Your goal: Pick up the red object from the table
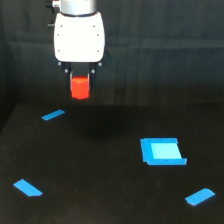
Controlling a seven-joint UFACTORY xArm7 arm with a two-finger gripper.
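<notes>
From the exterior view, the glossy white gripper (pixel 80 82) has its short dark fingers closed on the chunky red block (pixel 80 87), hanging well above the matte black table (pixel 100 190) with its flat blue patches (pixel 161 151) scattered around.

red object (pixel 79 87): bright red-orange, smooth, slight sheen, plastic-looking.
gripper (pixel 79 76): white housing at 12 o'clock above it, smooth, glossy shell, looks plastic; dark fingers, finish too blurred to tell.
table (pixel 100 190): black, matt, plain, no reflections.
blue patches (pixel 161 151): flat, matt, tape- or paper-like; largest at 4 o'clock from block.
</notes>
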